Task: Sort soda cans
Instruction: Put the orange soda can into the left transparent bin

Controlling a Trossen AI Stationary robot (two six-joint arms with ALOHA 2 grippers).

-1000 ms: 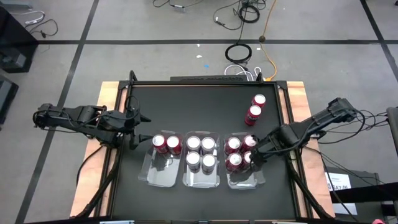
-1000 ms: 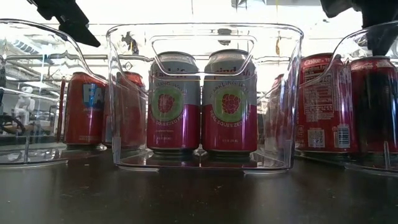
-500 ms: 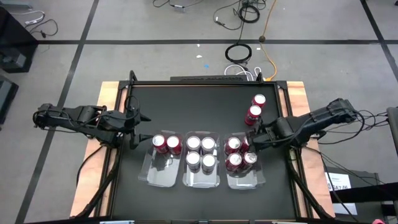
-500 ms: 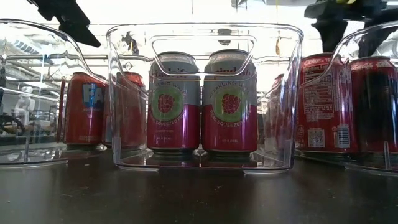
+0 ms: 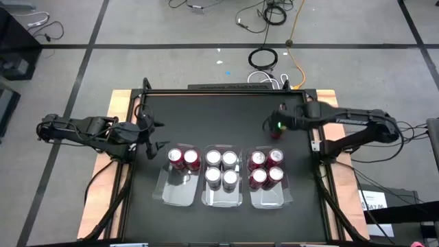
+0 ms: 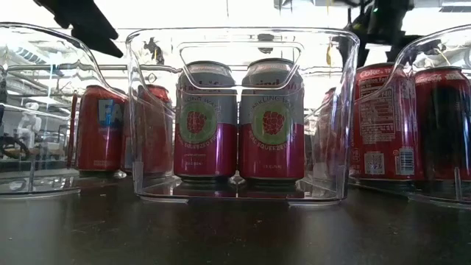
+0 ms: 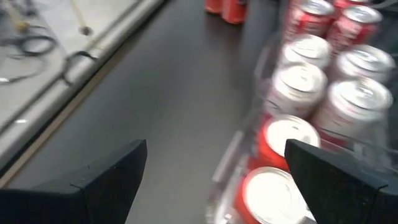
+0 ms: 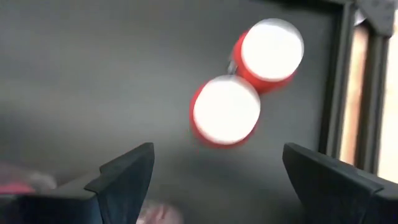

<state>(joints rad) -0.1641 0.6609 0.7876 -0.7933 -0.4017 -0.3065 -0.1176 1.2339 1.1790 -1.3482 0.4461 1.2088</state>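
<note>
Three clear trays stand in a row near the table's front. The left tray [image 5: 168, 189] holds two red soda cans [image 5: 184, 158]. Several pink-and-grey cans [image 5: 221, 168] fill the middle tray, and several red cans [image 5: 265, 167] fill the right tray. Two loose red cans [image 8: 226, 111] [image 8: 272, 50] stand upright side by side on the table at the far right. My right gripper [image 8: 217, 155] hangs open above them, pointing steeply down and touching neither; in the high view it hides most of them. My left gripper [image 5: 151, 137] waits open at the left, beside the left tray.
The near half of the left tray is bare, as are the near ends of the other two trays. Black table stretches free at the far left and centre. A raised black frame [image 5: 226, 91] runs along the table's edges, close to the loose cans on the right.
My right gripper has swung from above the right tray's near right can toward the far edge and now hangs over the two loose cans. It rolled about its wrist on the way and stayed open. The can in the tray has stayed upright in place.
</note>
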